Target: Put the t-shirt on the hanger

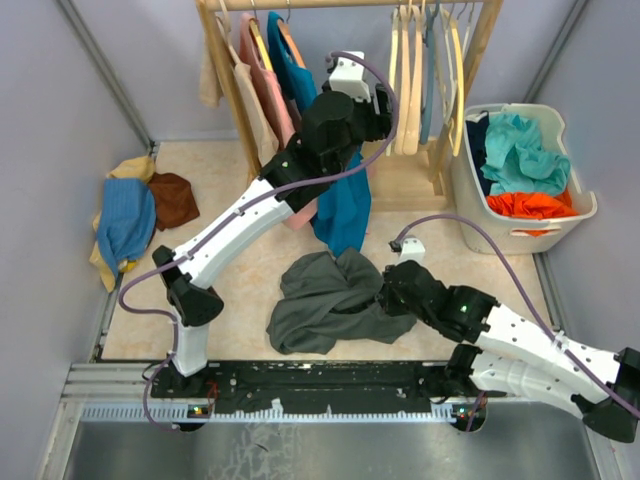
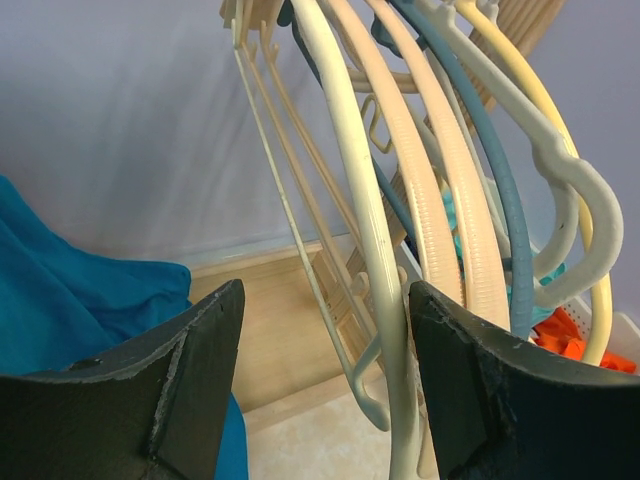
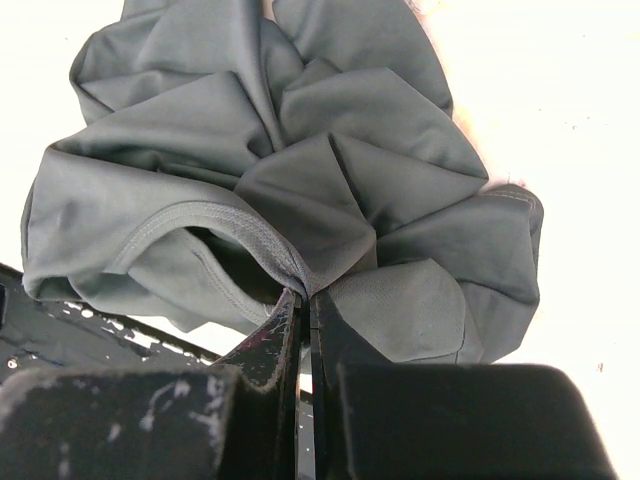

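Near edge: right gripper [image 3: 305, 300] is pinched fully closed on the collar hem of the crumpled dark charcoal-grey cotton t-shirt [image 3: 300, 150]. The shirt lies heaped on the beige tabletop [image 1: 240, 280], just ahead of the arm bases.

Far side: left gripper [image 2: 325, 295] is up at the light-wood clothes rail [image 1: 350, 5], jaws wide apart and holding nothing. A pale curved coat hanger [image 2: 362, 220] stands between them, close to the right finger.

Step in hand, by my reading: fetching the hanger. Next move calls for closing on that one hanger alone, then lifting it clear of the rail.
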Action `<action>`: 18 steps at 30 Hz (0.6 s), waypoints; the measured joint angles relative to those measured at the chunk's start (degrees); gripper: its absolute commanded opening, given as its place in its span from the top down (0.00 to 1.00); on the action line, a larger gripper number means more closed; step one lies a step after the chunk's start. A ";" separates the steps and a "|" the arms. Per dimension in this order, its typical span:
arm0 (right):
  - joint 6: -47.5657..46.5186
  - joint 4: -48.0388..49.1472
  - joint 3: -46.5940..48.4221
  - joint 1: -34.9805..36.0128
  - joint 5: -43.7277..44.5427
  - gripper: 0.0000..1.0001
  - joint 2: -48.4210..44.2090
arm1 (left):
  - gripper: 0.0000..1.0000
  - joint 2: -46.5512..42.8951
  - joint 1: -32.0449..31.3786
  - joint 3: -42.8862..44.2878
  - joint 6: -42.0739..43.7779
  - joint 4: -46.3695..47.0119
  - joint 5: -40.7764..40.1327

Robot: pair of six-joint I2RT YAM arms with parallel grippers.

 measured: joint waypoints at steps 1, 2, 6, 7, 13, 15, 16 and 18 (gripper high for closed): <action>0.00 0.00 -0.20 0.00 0.00 1.00 -0.11 | 0.27 0.17 0.00 0.00 0.02 0.02 -0.13; 0.00 -0.20 -0.26 0.00 0.00 1.00 -0.22 | 0.27 0.39 0.00 0.07 0.09 0.07 -0.33; -0.02 -0.24 -0.26 0.00 0.02 1.00 -0.87 | 0.27 1.25 0.04 0.46 0.83 0.72 -1.33; -0.02 -0.24 -0.26 0.00 0.00 1.00 -1.05 | 0.27 1.62 0.11 0.81 1.11 0.76 -1.70; -0.02 -0.24 -0.26 0.00 0.02 1.00 -1.20 | 0.27 2.82 0.50 1.40 2.60 1.70 -3.82; -0.04 -0.24 -0.26 0.00 0.00 1.00 -1.20 | 0.28 3.04 0.66 1.42 3.02 2.10 -4.33; -0.04 -0.22 -0.26 0.00 0.00 1.00 -1.20 | 0.29 3.17 0.76 1.51 3.21 2.27 -4.44; -0.04 -0.22 -0.26 0.00 0.00 1.00 -1.20 | 0.33 3.58 0.90 1.99 3.72 2.78 -4.66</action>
